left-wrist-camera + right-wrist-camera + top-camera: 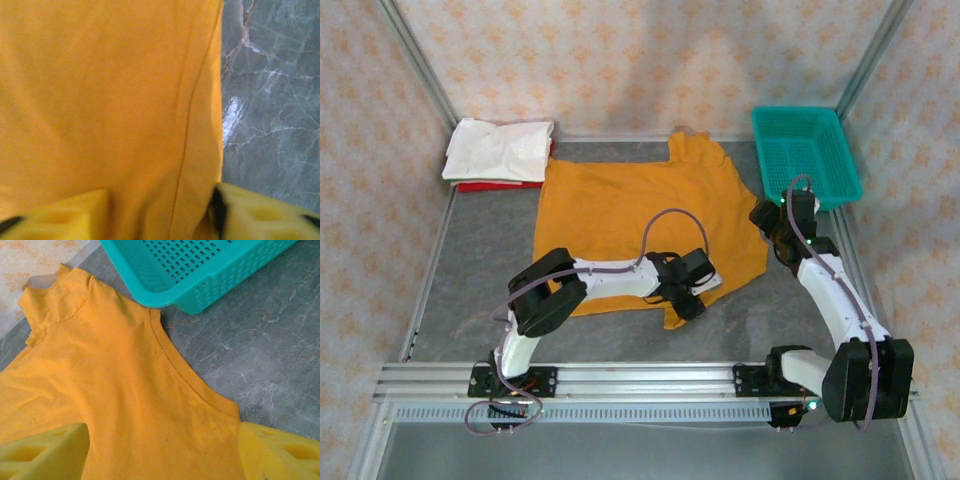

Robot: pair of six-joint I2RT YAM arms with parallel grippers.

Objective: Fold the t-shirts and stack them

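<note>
The orange t-shirt (620,205) lies spread out flat in the middle of the grey surface (480,280). Its near edge is a bit bumpy, and a small flap sticks out toward me. My left hand (692,298) sits low over that near edge. Its two yellow fingers (60,215) are wide apart, with orange cloth lying between them. In my left wrist view, the shirt's stitched side edge runs just past the right finger, and then there is bare grey surface. My right hand (767,222) is at the shirt's right edge. Its fingers (45,450) are wide apart too, above the cloth and a curved stitched edge. The teal basket (760,150) stands just beyond, at the far right, and its corner is very near the shirt. In the far left corner, a folded white t-shirt (500,148) lies on top of a red t-shirt (485,186), just beside the orange one. There is open grey surface to the left of the shirt and along the near side.
</note>
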